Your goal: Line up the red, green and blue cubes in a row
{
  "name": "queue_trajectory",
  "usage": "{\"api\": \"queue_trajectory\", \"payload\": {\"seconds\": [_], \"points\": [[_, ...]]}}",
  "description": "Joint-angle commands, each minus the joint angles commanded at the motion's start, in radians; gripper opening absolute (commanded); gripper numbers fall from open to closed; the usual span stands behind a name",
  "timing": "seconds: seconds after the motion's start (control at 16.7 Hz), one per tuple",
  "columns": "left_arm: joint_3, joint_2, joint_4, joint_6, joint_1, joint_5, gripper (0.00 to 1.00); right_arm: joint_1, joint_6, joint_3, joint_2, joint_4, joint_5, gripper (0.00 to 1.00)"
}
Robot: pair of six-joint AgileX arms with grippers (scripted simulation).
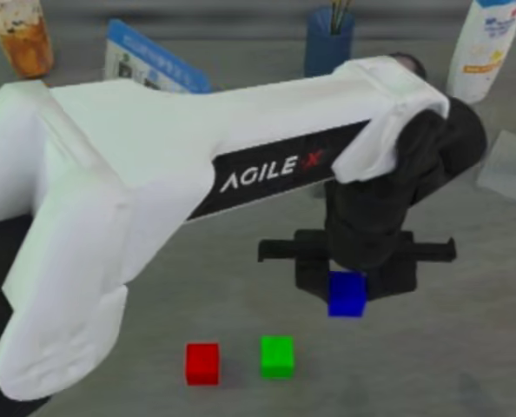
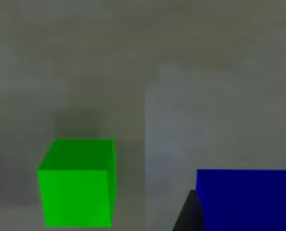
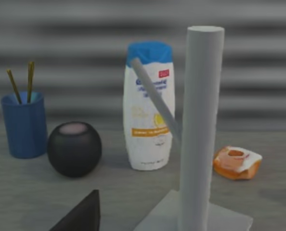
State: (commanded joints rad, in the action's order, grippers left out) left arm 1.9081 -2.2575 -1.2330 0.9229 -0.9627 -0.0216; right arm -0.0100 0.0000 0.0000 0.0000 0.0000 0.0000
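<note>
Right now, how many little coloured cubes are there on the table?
3: the red cube near the front, the green cube beside it, the blue cube at the left gripper. None seems hidden.

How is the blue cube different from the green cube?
The small deep blue cube sits in the left claw, while the small bright green cube rests free on the table. The blue one lies farther right and farther back, apart from the small red cube; the green one sits beside it. Both look equal-sized.
</note>
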Motion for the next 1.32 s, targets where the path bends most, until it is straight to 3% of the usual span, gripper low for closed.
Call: {"api": "queue_trajectory", "payload": {"seconds": [0.24,0.6,1.02,1.32], "points": [[0.020,0.010,-0.004,0.120,-0.088,-0.011,0.00,0.000,0.000,0.000,0.000,0.000,0.000,1.00],[0.015,0.007,0.000,0.122,-0.087,-0.010,0.00,0.000,0.000,0.000,0.000,0.000,0.000,1.00],[-0.146,-0.043,0.220,0.119,-0.088,-0.010,0.00,0.000,0.000,0.000,0.000,0.000,0.000,1.00],[-0.161,-0.049,0.238,0.120,-0.088,-0.010,0.00,0.000,0.000,0.000,0.000,0.000,0.000,1.00]]}}
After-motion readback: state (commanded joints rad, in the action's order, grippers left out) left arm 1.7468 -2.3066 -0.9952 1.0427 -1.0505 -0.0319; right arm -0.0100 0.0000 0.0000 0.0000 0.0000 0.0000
